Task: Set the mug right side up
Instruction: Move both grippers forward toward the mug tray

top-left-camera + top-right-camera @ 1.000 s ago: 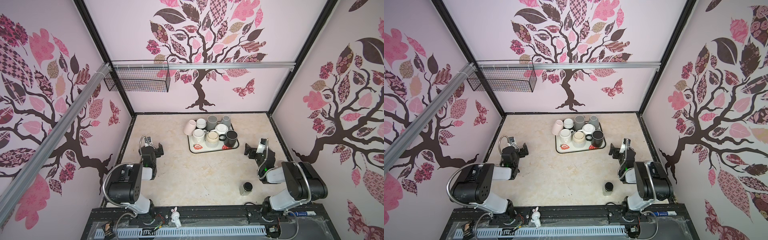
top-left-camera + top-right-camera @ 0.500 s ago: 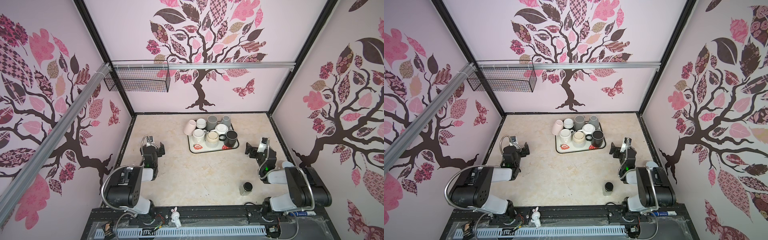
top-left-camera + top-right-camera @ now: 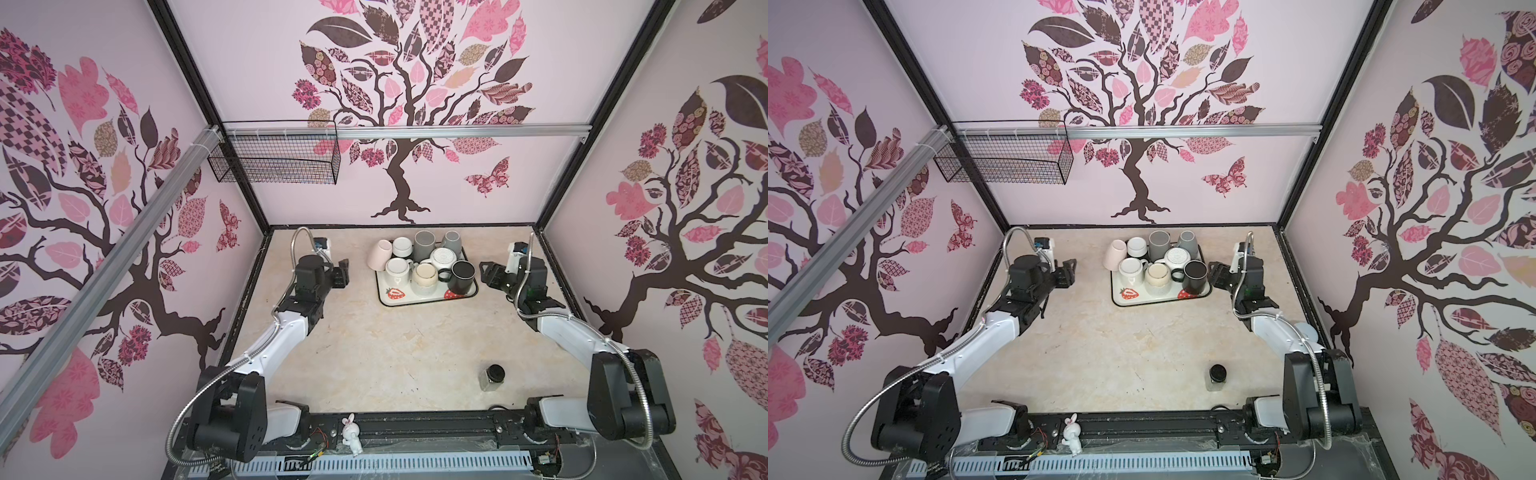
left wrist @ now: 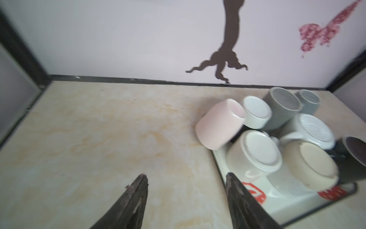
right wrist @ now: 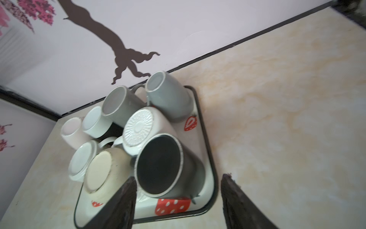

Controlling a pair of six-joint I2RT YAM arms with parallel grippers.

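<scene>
Several mugs stand bottom up on a white strawberry tray [image 3: 424,302] at the back of the table in both top views. Among them are a white mug [image 3: 397,268], a cream mug [image 3: 424,274] and a black mug [image 3: 462,276]. A pink mug [image 3: 380,254] leans tilted over the tray's left back corner. My left gripper [image 3: 343,272] hovers left of the tray, open and empty [image 4: 187,175]. Open as well, my right gripper [image 3: 486,274] hovers just right of the black mug [image 5: 158,164], whose corner of the tray shows between its fingers [image 5: 179,177].
A small jar with a black lid [image 3: 492,376] stands at the front right of the table. A wire basket [image 3: 274,156] hangs from the rail at the back left wall. A white rabbit figurine [image 3: 351,428] sits on the front frame.
Both arms have stretched forward from near the front, bringing the grippers up beside the tray. Both pairs of jaws have narrowed somewhat but stay open.
</scene>
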